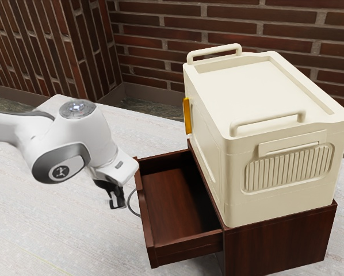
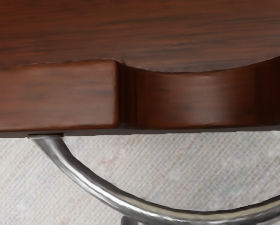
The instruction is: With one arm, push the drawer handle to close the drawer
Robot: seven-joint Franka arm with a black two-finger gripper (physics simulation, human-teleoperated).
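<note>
Drawer [image 1: 186, 248] stands open, your tool [image 1: 117, 202] at its handle [image 2: 99, 189]

You have the dark reddish wooden drawer pulled out from its cabinet [image 1: 281, 241], with its inside in plain sight. The metal handle curves outward from the drawer's front panel [image 2: 53, 96], and the wrist view gives you one end of it meeting the wood. Beside that end, the panel's top edge dips in a smooth scoop.

Your tool points downward just outside the front panel, near the handle; you can't tell from here whether it is released or clenched, or whether it touches the metal. The white arm [image 1: 60, 135] reaches in from the exterior view's left.

On top of the cabinet you have a cream box [image 1: 264, 92] with two raised bars and a ribbed side. The cabinet stands on the pale table [image 1: 57, 230], and brick walls [image 1: 155, 46] rise behind.
</note>
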